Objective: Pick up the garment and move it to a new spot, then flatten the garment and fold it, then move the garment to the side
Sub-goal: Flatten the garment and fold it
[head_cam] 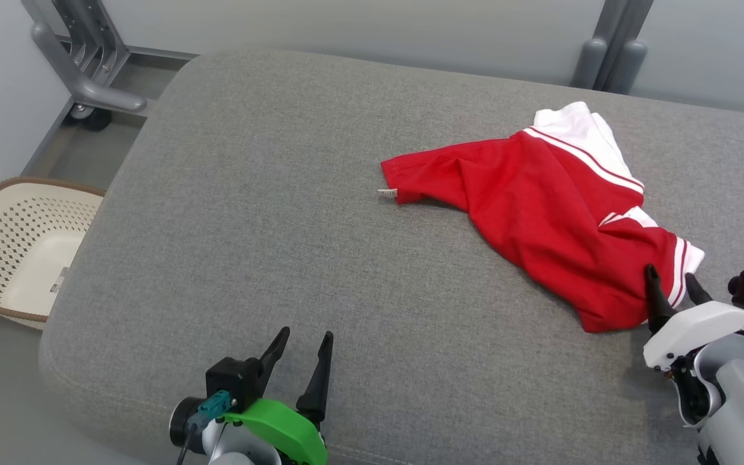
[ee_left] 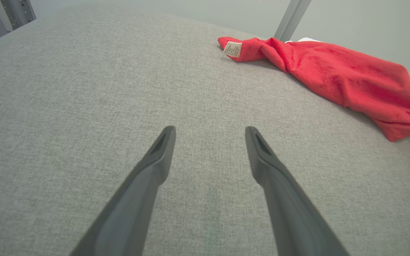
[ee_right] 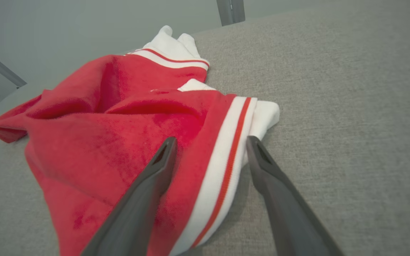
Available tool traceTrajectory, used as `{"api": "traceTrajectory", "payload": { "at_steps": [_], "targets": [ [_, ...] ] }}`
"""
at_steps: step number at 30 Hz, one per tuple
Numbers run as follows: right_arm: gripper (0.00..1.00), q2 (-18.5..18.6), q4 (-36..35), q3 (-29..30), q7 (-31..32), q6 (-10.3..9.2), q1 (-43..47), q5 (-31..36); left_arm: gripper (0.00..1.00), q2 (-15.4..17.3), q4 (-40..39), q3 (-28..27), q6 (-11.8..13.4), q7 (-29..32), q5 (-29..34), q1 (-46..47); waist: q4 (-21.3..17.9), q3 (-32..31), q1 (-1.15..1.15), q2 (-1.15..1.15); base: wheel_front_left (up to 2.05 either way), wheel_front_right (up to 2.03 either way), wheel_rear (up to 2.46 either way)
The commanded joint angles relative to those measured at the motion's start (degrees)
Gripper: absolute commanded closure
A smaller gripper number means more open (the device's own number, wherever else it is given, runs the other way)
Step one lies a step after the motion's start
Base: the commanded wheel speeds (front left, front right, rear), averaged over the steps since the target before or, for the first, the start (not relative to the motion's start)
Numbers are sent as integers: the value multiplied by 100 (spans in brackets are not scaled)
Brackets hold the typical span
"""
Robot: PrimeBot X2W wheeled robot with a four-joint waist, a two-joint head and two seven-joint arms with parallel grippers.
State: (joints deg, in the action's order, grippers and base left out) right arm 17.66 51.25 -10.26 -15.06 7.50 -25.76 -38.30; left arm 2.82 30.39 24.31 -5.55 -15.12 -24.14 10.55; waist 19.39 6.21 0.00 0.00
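Grey cushion (head_cam: 249, 194) beneath crumpled garment (head_cam: 540, 213): straddles its striped trim with right claw (head_cam: 670, 272) apart; holds left claw (head_cam: 306, 332) apart, well clear.

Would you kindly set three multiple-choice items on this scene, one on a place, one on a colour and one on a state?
1. Where on the grey cushion does the garment lie?
A. Toward the robot's left
B. Toward the robot's right
C. Hanging off the front edge

2. What colour is the trim between the right gripper's fingers?
A. White with a red stripe
B. Plain blue
C. Black

3. What state is the left gripper in?
A. Shut on the garment
B. Shut, with nothing held
C. Open over bare cushion

Answers:
1 B: the head view shows it on the right half, by the right gripper.
2 A: the right wrist view shows a white band with a red stripe there.
3 C: the left wrist view shows the fingers apart, with grey fabric between them.
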Motion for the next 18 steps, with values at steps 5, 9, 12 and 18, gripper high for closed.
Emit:
{"api": "traceTrajectory", "payload": {
  "at_steps": [5, 9, 12, 18],
  "targets": [
    [0, -241, 404, 260, -13, -2, -110, -28, 0, 17, 43, 36, -40, -2, 54, 34, 126, 74, 0, 0, 0, 0, 0],
    [52, -297, 574, 281, -13, -2, -162, -77, 0, 17, 41, 13, -43, -2, 57, 33, 188, 74, 0, 0, 0, 0, 0],
    [100, -223, 426, 306, -13, -2, -222, -18, 0, 17, -13, -27, -45, -2, 70, 20, 214, 72, 0, 0, 0, 0, 0],
    [100, -100, -23, 298, -14, -2, -261, 217, 0, 17, -13, -72, -58, -1, 51, -58, 142, 0, 0, 0, 0, 0, 0]
  ]
}}
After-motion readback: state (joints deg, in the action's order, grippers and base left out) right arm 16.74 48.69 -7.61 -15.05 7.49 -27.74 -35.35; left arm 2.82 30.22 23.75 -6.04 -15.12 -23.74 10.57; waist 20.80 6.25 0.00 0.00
